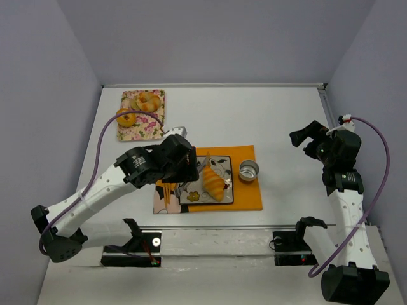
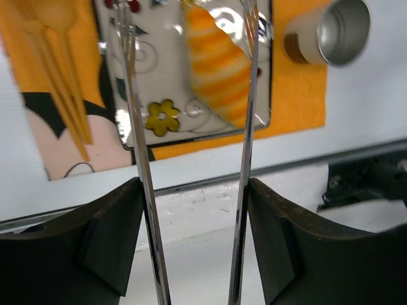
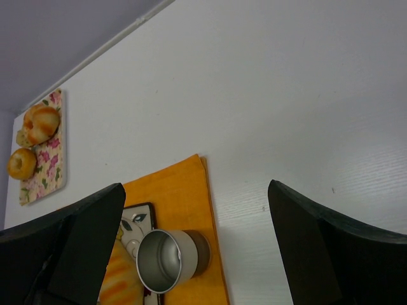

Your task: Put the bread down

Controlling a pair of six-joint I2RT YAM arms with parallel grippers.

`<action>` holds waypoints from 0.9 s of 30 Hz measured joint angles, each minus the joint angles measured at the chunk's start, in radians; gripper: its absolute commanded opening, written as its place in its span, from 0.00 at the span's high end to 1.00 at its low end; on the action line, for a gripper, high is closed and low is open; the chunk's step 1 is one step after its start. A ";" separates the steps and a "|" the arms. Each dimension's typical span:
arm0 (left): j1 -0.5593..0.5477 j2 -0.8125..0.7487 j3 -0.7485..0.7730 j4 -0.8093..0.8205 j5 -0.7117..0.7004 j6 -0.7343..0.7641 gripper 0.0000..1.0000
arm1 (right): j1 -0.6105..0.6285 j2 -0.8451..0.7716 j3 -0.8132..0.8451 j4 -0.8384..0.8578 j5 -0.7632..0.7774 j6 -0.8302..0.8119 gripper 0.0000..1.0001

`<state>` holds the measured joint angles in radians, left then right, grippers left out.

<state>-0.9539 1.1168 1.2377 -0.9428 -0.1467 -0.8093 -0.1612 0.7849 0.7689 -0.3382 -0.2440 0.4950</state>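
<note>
The bread [image 1: 213, 182], an orange-striped croissant, lies on a square patterned plate [image 1: 191, 197] on the orange mat. In the left wrist view the bread [image 2: 219, 70] rests on the plate [image 2: 159, 82] between the spread tips of metal tongs [image 2: 137, 127]. My left gripper [image 1: 185, 162] [image 2: 194, 190] holds those tongs, its black fingers [image 2: 121, 216] pressed against the outside of both tong arms. The tong arms stand apart, and only the right one passes in front of the bread's edge. My right gripper [image 1: 306, 137] [image 3: 196, 190] hovers open and empty over the table at the right.
A metal cup [image 1: 248, 170] [image 2: 334, 28] [image 3: 166, 259] stands on the orange mat [image 1: 247, 196] right of the plate. A floral tray [image 1: 156, 124] [image 3: 44, 181] with more pastries sits at the back left. Yellow cutlery [image 2: 57, 76] lies left of the plate. A rail [image 1: 216, 227] runs along the near edge.
</note>
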 measured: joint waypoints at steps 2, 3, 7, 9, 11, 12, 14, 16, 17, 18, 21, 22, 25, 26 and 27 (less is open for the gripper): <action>0.000 0.026 0.057 -0.064 -0.105 -0.046 0.31 | 0.000 0.000 0.000 0.000 0.000 0.000 0.00; 0.005 0.037 0.079 -0.082 -0.163 -0.072 0.31 | 0.000 0.000 0.000 0.000 0.000 0.000 0.00; 0.083 0.066 0.097 -0.061 -0.297 -0.099 0.31 | 0.000 -0.001 0.000 0.000 0.000 0.000 0.00; 0.180 0.082 0.097 -0.011 -0.325 -0.076 0.31 | 0.000 -0.001 0.000 0.000 -0.001 0.000 0.00; 0.282 0.099 0.097 0.066 -0.337 -0.035 0.31 | 0.000 -0.001 0.000 0.000 -0.001 0.000 0.00; 0.352 0.107 0.092 0.120 -0.335 -0.004 0.35 | 0.000 0.000 0.000 0.000 -0.001 0.000 0.00; 0.471 0.118 0.082 0.204 -0.314 0.036 0.35 | 0.000 0.002 0.000 0.000 -0.003 0.000 0.00; 0.575 0.133 0.080 0.272 -0.284 0.074 0.35 | 0.000 0.008 0.000 0.001 -0.006 0.000 0.00; 0.626 0.145 0.077 0.311 -0.269 0.092 0.35 | 0.000 0.011 0.000 0.001 -0.007 0.000 0.00; 0.663 0.154 0.071 0.345 -0.248 0.111 0.35 | 0.000 0.018 0.000 0.000 -0.007 0.000 0.00; 0.764 0.193 0.052 0.421 -0.177 0.151 0.36 | 0.000 0.035 0.000 0.000 -0.007 0.000 0.00; 0.785 0.211 0.052 0.434 -0.159 0.160 0.36 | 0.000 0.039 0.000 0.000 -0.007 0.000 0.00; 0.835 0.271 0.051 0.477 -0.111 0.184 0.36 | 0.000 0.043 0.000 0.000 -0.007 0.000 0.00; 0.843 0.284 0.051 0.485 -0.097 0.190 0.36 | 0.000 0.043 0.000 0.000 -0.007 0.000 0.00; 0.857 0.304 0.051 0.494 -0.079 0.196 0.36 | 0.000 0.043 0.000 0.000 -0.007 0.000 0.00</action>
<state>-0.0967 1.4208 1.2888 -0.4484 -0.2256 -0.6132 -0.1612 0.8276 0.7689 -0.3382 -0.2508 0.4950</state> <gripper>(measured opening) 0.649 0.996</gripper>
